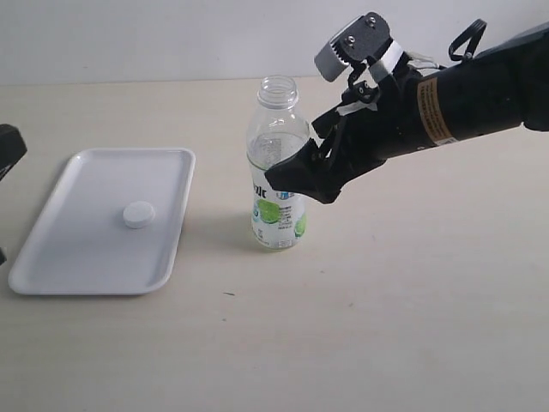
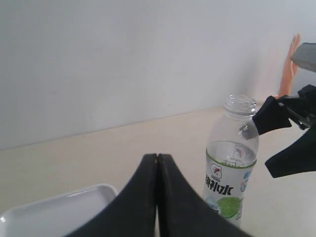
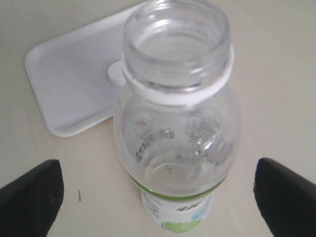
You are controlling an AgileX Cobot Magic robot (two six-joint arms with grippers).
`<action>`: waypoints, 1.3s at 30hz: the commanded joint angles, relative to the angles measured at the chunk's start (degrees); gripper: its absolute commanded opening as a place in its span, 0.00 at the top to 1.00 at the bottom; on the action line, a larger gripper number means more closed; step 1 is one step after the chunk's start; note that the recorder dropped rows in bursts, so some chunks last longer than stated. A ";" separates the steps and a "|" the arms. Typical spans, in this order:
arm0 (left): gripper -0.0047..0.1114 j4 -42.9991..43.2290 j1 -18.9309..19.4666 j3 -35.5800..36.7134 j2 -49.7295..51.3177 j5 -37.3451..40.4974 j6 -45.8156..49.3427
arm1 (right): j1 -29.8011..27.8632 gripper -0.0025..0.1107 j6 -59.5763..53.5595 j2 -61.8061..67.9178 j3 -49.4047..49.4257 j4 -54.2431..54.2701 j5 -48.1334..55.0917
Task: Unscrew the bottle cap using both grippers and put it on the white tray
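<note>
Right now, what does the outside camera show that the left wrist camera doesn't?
Only the exterior view shows the cap lying on the tray, the whole of that tray, and the orange label on the right arm. Only the left wrist view shows the left gripper shut with nothing in it. Both show the bottle standing uncapped, at least a corner of the tray, and the right gripper open on either side of the bottle.

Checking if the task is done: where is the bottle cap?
In the exterior view the bottle cap lies on the white tray, left of the open bottle.
</note>
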 commanded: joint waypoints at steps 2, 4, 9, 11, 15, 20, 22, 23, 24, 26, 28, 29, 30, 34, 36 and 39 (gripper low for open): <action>0.96 -0.11 0.01 5.96 -9.21 -1.63 2.39 | -0.27 0.10 0.04 -0.53 0.16 0.25 0.10; 0.96 -0.61 0.01 7.42 -11.63 -1.63 3.54 | -0.27 0.10 0.04 -0.53 0.16 0.25 0.10; 0.96 -3.15 0.01 8.37 -17.47 0.26 3.54 | -0.27 0.10 0.04 -0.53 0.16 0.25 0.10; 0.96 -3.28 0.01 8.37 -19.87 3.96 3.96 | -0.27 0.10 0.04 -0.53 0.16 0.25 0.10; 0.96 -3.32 0.01 8.37 -26.69 12.29 4.06 | -0.27 0.10 0.04 -0.53 0.16 0.25 -0.53; 0.96 -3.41 9.86 8.37 -34.16 16.96 -0.13 | -0.27 0.10 0.04 -0.53 0.16 0.25 -0.95; 0.96 -3.41 15.43 8.37 -36.10 19.31 -4.37 | -0.27 0.10 0.04 -0.53 0.16 0.25 -0.95; 0.96 -3.41 17.89 8.37 -37.20 21.59 -5.93 | -0.27 0.10 0.04 -0.53 0.16 0.25 -0.95; 0.96 -3.41 18.91 8.37 -37.78 23.01 -5.95 | -0.27 0.10 0.04 -0.53 0.16 0.25 -0.95; 0.96 -3.41 20.47 8.37 -39.31 27.30 -6.49 | -0.27 0.10 0.04 -0.53 0.16 0.25 -0.95; 0.96 -3.41 21.06 8.37 -40.34 32.17 -6.89 | -0.27 0.10 0.04 -0.53 0.16 0.25 -0.95; 0.96 -3.41 21.52 8.37 -40.71 32.94 -6.89 | -0.27 0.10 0.04 -0.53 0.16 0.25 -0.95; 0.96 -3.41 21.98 8.37 -40.99 32.77 -6.89 | -0.27 0.10 0.04 -0.53 0.16 0.25 -1.06; 0.96 -2.77 23.51 8.37 -41.43 34.17 -5.37 | -0.27 0.10 0.04 -0.53 0.16 0.25 -1.06; 0.96 -2.63 24.12 8.37 -41.43 34.60 -5.50 | -0.27 0.10 0.04 -0.53 0.16 0.25 -1.06; 0.96 0.82 24.83 8.37 -41.43 37.49 -5.11 | -0.27 0.10 0.04 -0.53 0.16 0.25 -1.06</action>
